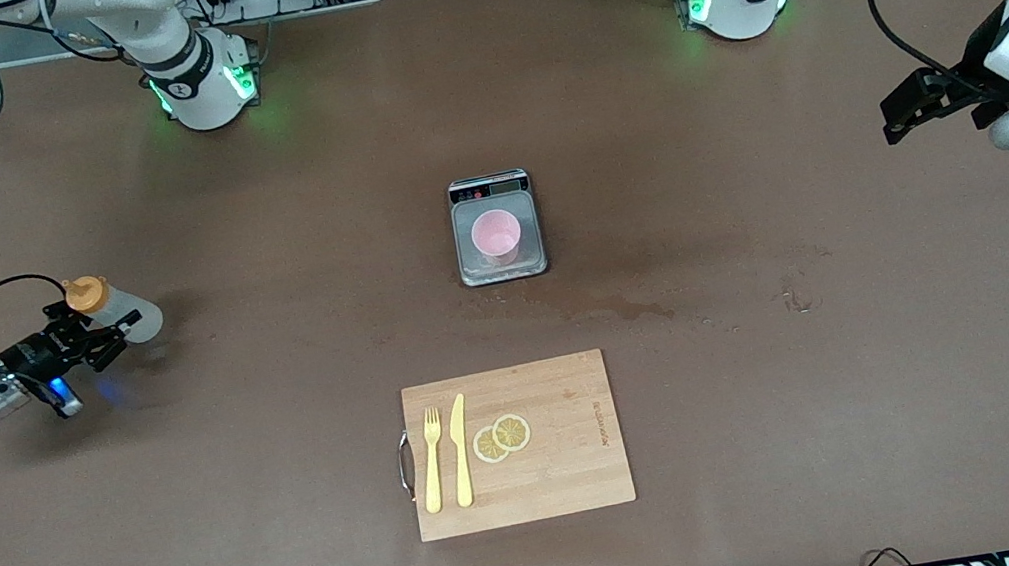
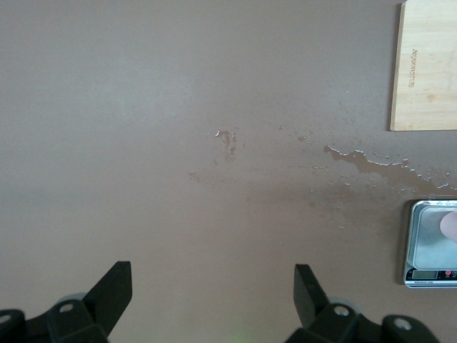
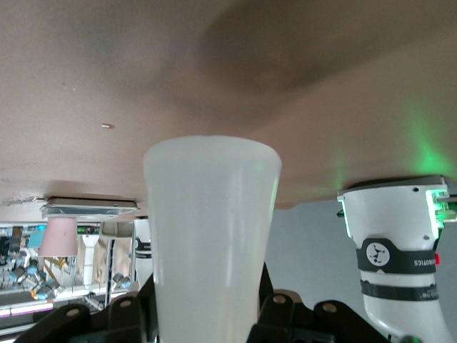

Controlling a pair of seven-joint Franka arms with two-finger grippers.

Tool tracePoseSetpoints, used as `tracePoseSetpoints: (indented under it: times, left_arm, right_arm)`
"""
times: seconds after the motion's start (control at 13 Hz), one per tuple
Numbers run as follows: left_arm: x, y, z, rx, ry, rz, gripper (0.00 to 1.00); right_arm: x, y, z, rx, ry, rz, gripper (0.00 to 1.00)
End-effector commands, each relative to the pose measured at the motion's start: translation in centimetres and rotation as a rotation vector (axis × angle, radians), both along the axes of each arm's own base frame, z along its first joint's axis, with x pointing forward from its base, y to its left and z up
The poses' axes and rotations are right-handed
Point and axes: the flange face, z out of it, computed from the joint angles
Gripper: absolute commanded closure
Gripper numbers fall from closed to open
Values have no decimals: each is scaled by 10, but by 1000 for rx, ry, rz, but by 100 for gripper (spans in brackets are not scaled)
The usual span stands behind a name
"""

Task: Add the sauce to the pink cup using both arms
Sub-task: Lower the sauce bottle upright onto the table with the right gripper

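My right gripper [image 1: 100, 339] is shut on the sauce bottle [image 1: 127, 315], a whitish squeeze bottle with an orange cap [image 1: 85, 294]. It holds the bottle about upright above the table, toward the right arm's end. In the right wrist view the bottle's body [image 3: 211, 229] fills the space between the jaws of the right gripper [image 3: 207, 314]. The pink cup [image 1: 495, 232] stands upright on a small scale [image 1: 503, 269] at mid table. It also shows in the right wrist view [image 3: 58, 237] and in the left wrist view [image 2: 450, 225]. My left gripper [image 1: 896, 122] waits open and empty above the left arm's end of the table [image 2: 214, 286].
A wooden cutting board [image 1: 572, 454] lies nearer to the front camera than the scale. It carries a yellow fork [image 1: 433, 461], a yellow knife [image 1: 460, 452] and two lemon slices [image 1: 501, 437]. Wet stains [image 1: 630, 309] mark the brown table cover between scale and board.
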Motion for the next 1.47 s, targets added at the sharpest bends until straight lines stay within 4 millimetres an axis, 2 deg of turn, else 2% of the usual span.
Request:
tracePoseSetpoints:
  times: [0.0, 0.23, 0.39, 0.54, 0.69, 0.77, 0.85, 1.0, 1.16, 1.39]
  left_arm:
    - [-2, 3, 4, -5, 1, -8, 0]
    - [-3, 7, 6, -4, 0, -11, 0]
    - [-1, 18, 6, -6, -2, -16, 0]
    - [-1, 20, 7, -6, -4, -13, 0]
    - [-2, 20, 9, -6, -7, -7, 0]
    - [-3, 20, 10, -6, -10, -4, 0]
    - [-3, 21, 10, -6, -7, -2, 0]
    - [-5, 21, 12, -4, -8, -2, 0]
    - [-14, 18, 17, 2, 5, -1, 0]
    - [-19, 18, 24, 5, -6, -2, 0]
  right_arm:
    - [-2, -3, -15, 57, -26, -22, 49]
    - [-3, -3, -19, 59, -28, -23, 47]
    - [-5, -2, -22, 57, -26, -26, 41]
    - [-5, -3, -23, 56, -28, -25, 40]
    - [-5, -3, -23, 55, -26, -25, 27]
    - [-5, -4, -21, 51, -27, -26, 9]
    - [-3, -4, -16, 44, -20, -23, 0]
    - [6, -11, 6, 4, -16, -33, 0]
    - [19, -19, 45, -47, 58, -40, 0]
    - [32, -22, 87, -99, 67, -28, 0]
